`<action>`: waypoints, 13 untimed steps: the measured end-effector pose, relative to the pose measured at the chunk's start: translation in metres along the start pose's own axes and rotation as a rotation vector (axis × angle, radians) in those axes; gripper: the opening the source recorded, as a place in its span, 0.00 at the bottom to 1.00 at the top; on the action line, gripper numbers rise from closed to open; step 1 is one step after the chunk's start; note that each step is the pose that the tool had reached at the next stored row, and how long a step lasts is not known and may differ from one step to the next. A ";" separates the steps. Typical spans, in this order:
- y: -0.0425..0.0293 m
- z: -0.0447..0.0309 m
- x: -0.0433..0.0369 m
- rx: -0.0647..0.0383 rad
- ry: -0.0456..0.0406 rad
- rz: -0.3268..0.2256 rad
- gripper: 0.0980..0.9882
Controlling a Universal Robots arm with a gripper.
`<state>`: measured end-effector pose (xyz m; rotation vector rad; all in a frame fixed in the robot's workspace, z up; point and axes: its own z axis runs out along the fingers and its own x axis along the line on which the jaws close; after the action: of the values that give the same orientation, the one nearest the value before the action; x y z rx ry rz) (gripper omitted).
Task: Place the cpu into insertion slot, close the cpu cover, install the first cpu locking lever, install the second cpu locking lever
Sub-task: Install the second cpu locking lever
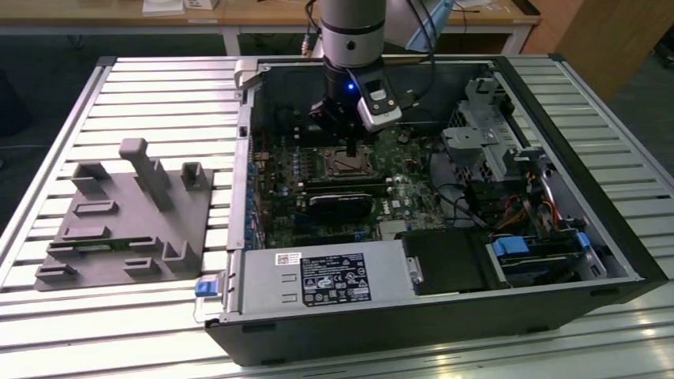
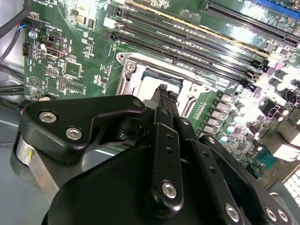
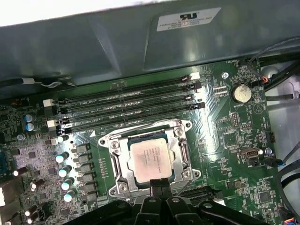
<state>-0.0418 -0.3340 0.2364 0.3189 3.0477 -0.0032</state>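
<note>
The cpu (image 3: 151, 159), a square chip with a dull metal top, lies flat in the insertion slot (image 1: 346, 164) on the green motherboard. The cpu cover (image 3: 117, 161), a silvery frame with a square window, lies down around the chip. My gripper (image 3: 159, 185) hangs just over the socket's edge nearest the wrist, with its black fingertips pressed together and nothing between them. In the second wrist view the gripper (image 2: 162, 90) tip sits right at the frame's rim. I cannot tell how the locking levers stand.
Long black memory slots (image 3: 131, 110) run beside the socket, and a row of capacitors (image 3: 65, 168) stands on another side. The case walls, drive cage (image 1: 484, 134) and power supply (image 1: 327, 280) hem in the board. A grey fixture plate (image 1: 126, 221) lies outside the case.
</note>
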 end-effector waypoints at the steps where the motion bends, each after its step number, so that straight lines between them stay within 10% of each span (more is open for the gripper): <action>1: -0.0005 0.0000 -0.0001 0.000 0.0000 0.000 0.01; 13: -0.0082 0.0001 -0.0017 0.000 0.0000 0.000 0.01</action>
<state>-0.0418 -0.3424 0.2364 0.3189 3.0477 -0.0031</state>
